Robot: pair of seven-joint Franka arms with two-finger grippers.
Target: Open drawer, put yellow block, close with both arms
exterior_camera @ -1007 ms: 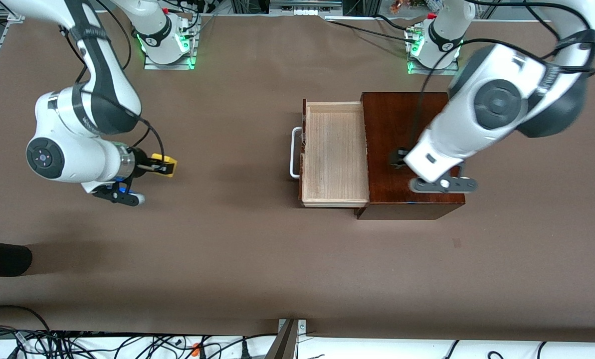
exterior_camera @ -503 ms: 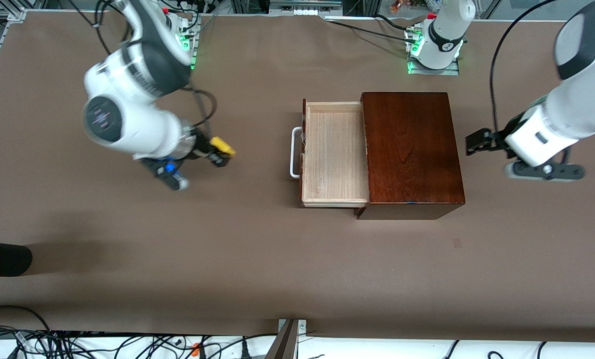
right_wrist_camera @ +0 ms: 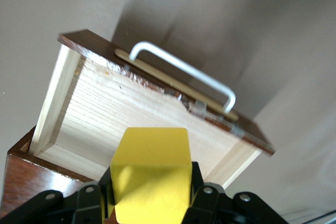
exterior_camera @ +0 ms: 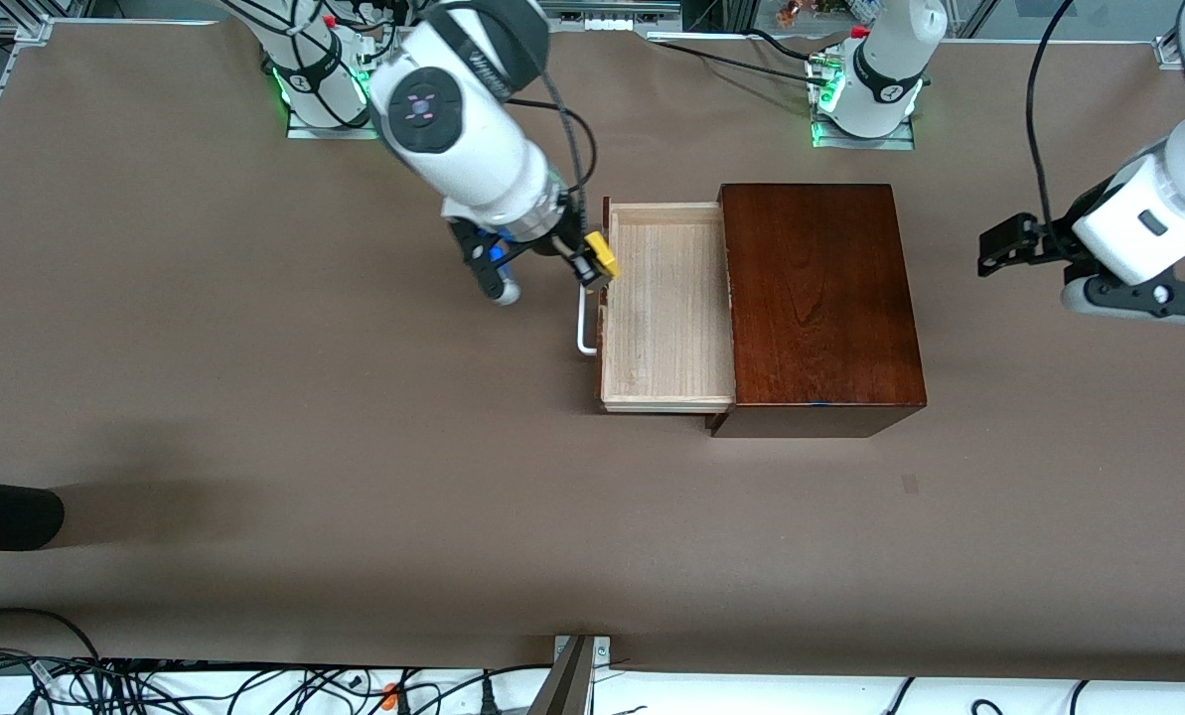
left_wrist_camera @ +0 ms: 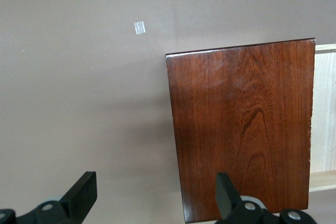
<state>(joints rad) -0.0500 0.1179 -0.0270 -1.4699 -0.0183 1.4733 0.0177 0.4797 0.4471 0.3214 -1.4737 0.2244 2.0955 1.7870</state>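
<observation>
Right gripper [exterior_camera: 592, 264] clamps yellow block [exterior_camera: 601, 255] over drawer [exterior_camera: 666, 303] front edge, above handle [exterior_camera: 583, 318] | left gripper [exterior_camera: 1001, 250] spread, empty, waiting off wooden box [exterior_camera: 818, 298] | risk: early release drops block on rim, outside tray.

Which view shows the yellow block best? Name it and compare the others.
The right wrist view: the yellow block fills the foreground, clamped in the right gripper above the open drawer. The front view shows it small at the drawer's front edge. The left wrist view misses it.
</observation>
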